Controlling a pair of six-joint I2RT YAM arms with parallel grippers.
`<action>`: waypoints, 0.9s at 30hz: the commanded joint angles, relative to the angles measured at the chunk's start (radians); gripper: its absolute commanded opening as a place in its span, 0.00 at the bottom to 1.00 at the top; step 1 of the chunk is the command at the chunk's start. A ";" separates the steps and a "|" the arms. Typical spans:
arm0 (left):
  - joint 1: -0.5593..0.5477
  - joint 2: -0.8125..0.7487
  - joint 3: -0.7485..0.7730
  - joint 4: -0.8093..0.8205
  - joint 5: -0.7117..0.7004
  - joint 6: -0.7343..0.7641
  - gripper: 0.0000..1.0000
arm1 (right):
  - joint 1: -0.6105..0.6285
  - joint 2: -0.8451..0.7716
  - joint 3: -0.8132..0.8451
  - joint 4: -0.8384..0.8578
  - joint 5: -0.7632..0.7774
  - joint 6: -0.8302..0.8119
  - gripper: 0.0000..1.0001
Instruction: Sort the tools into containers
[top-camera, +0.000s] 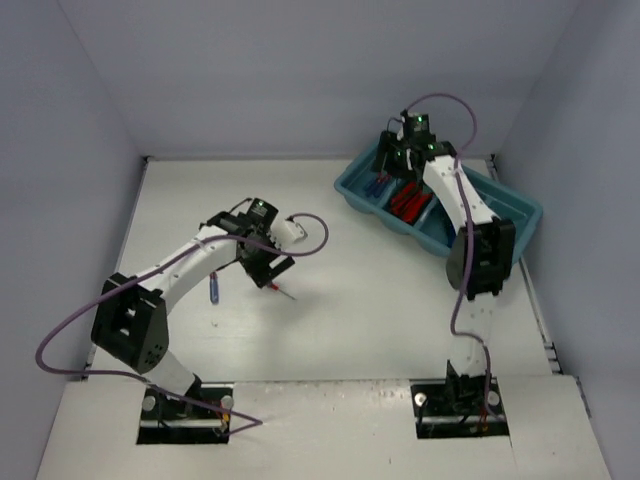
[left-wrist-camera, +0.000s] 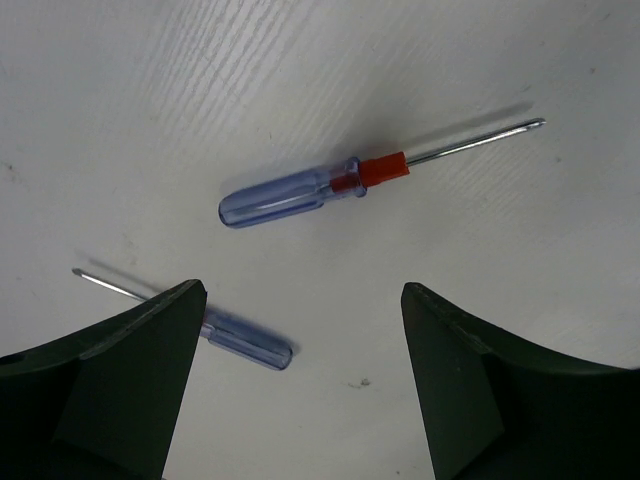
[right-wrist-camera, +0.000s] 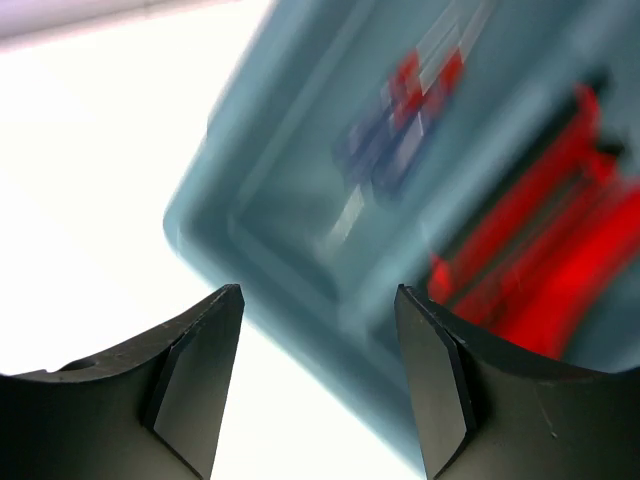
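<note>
Two screwdrivers lie on the white table. One has a clear blue handle and a red collar; it also shows in the top view. The other, also blue-handled, is partly hidden by my left finger; it also shows in the top view. My left gripper is open and empty just above the table, near the first one. My right gripper is open and empty over the left end of the teal tray, whose corner looks blurred. The tray holds blue screwdrivers and red knives.
White walls enclose the table on the left, back and right. The tray stands slantwise at the back right. The right arm reaches across the tray. Purple cables hang from both arms.
</note>
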 joint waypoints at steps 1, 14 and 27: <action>-0.018 0.084 0.071 0.010 0.003 0.150 0.76 | -0.018 -0.291 -0.200 0.032 -0.036 -0.067 0.59; -0.036 0.289 0.117 0.018 -0.048 0.159 0.75 | -0.132 -0.624 -0.646 0.084 -0.183 -0.076 0.59; -0.054 0.355 0.070 0.076 -0.072 0.058 0.35 | -0.157 -0.674 -0.708 0.127 -0.231 -0.057 0.59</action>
